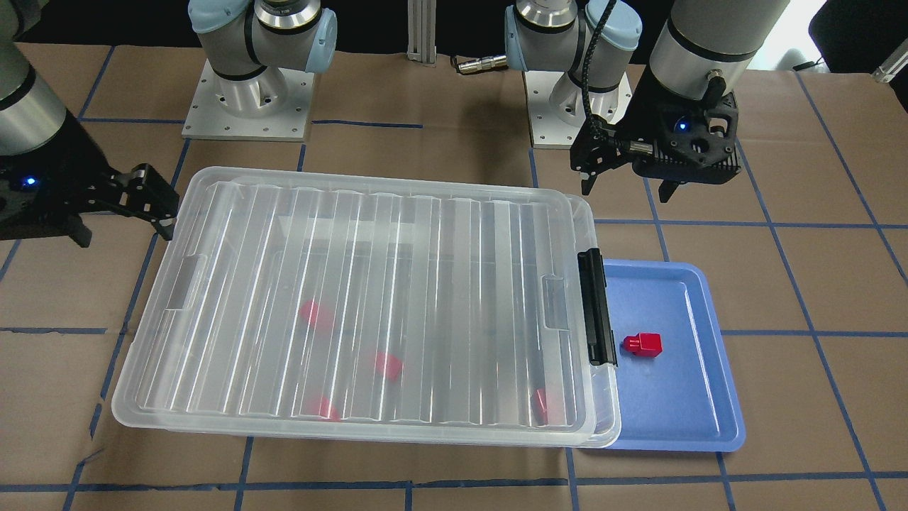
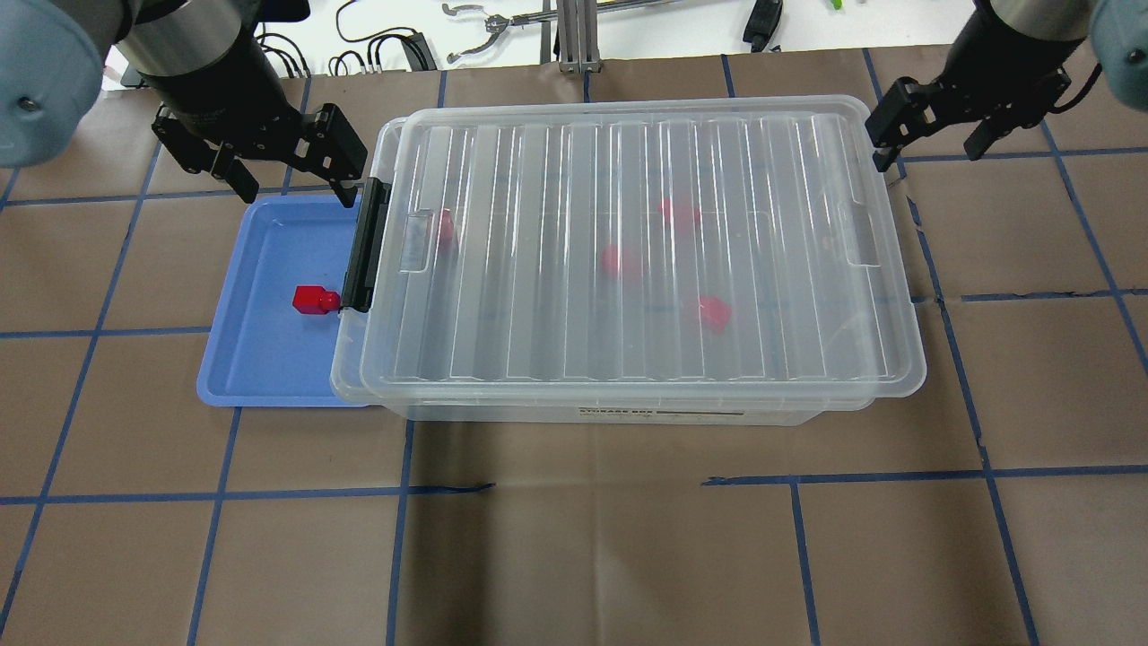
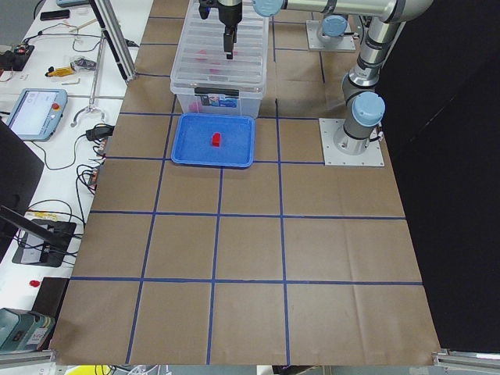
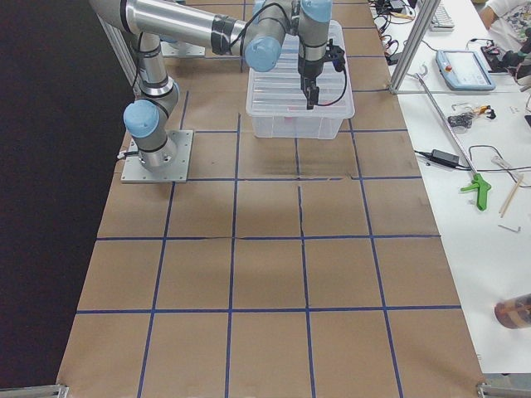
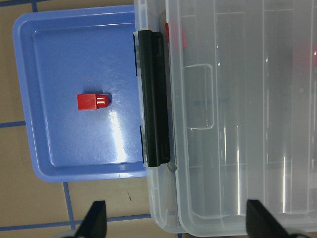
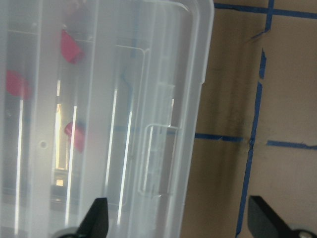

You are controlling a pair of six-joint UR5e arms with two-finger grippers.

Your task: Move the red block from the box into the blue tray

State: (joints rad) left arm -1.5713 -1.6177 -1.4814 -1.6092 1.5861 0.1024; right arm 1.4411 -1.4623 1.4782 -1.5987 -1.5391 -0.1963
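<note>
The small bright red plastic block (image 2: 316,300) lies in the shallow blue plastic tray (image 2: 224,359), clear of the wide, empty jaws of our left gripper (image 2: 291,184) above; our right gripper (image 2: 930,151) likewise gapes empty.

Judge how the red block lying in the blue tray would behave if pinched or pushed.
Probably rigid: the red block looks like moulded plastic with crisp edges. Likely to slide rather than roll, since it lies flat on the glossy blue tray. Its flat sides should grip well, though it is small and probably light.
</note>
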